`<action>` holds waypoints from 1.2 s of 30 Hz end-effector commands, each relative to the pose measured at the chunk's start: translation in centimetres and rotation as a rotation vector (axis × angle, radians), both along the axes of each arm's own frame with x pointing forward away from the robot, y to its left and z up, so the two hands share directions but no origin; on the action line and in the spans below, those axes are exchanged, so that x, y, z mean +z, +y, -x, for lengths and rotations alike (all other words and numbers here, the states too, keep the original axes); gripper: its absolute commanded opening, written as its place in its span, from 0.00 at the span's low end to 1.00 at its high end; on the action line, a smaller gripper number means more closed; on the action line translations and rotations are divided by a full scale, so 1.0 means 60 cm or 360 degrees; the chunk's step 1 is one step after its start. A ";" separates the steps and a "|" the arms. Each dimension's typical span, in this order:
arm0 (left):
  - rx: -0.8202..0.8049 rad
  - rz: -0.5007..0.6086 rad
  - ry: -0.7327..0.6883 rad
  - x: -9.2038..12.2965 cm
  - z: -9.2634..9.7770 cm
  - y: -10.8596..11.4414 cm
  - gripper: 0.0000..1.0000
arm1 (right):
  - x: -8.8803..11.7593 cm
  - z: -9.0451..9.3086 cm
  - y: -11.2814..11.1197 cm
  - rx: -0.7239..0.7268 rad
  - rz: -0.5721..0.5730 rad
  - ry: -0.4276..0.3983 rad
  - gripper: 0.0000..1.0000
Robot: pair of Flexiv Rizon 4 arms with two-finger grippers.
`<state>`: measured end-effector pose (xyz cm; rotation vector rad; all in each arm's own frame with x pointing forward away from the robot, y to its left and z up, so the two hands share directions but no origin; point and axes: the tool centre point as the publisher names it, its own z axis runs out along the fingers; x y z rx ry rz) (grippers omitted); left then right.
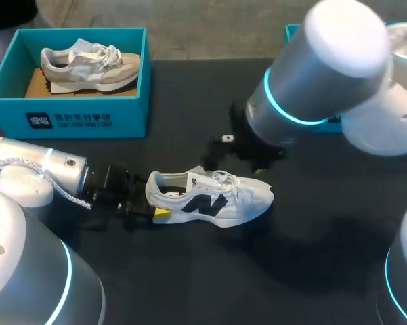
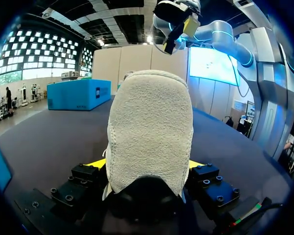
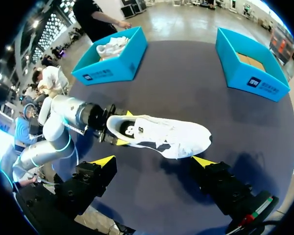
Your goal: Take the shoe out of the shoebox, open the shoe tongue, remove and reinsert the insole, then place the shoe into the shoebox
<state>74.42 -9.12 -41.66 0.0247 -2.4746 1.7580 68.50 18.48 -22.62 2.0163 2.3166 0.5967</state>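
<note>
White shoe (image 1: 213,200): it lies on the dark table (image 1: 305,271), about in the middle. Its heel points left and its toe points right. It is not in any box.
Left gripper (image 2: 146,165): it comes in from the left, low by the table. Its two yellow-tipped fingers (image 2: 95,164) squeeze the heel of the white shoe, one on each side.
Right gripper (image 3: 153,161): it hangs in the air above the white shoe. Its fingers are spread wide and touch nothing.
Blue shoebox (image 1: 68,120): it stands at the far left of the table, well apart from the white shoe.
Grey shoe (image 1: 88,64): it lies inside the blue shoebox, toe to the right.
Other blue shoebox (image 3: 249,68): it stands at the far right of the table. Brown card shows inside it. In the head view the right arm hides most of it.
</note>
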 end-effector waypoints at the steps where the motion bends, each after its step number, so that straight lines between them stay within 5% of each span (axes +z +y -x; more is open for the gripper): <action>1: -0.0001 0.0000 0.0001 -0.007 -0.003 -0.005 0.00 | -0.036 -0.019 0.072 -0.0065 0.0176 0.0014 1.00; 15: -0.0001 0.0000 0.0001 -0.007 -0.003 -0.005 0.00 | -0.089 -0.048 0.132 -0.0215 0.0464 0.0017 1.00; 36: -0.0001 0.0000 0.0001 -0.007 -0.003 -0.005 0.00 | -0.135 -0.082 0.134 -0.0278 0.0663 0.0062 1.00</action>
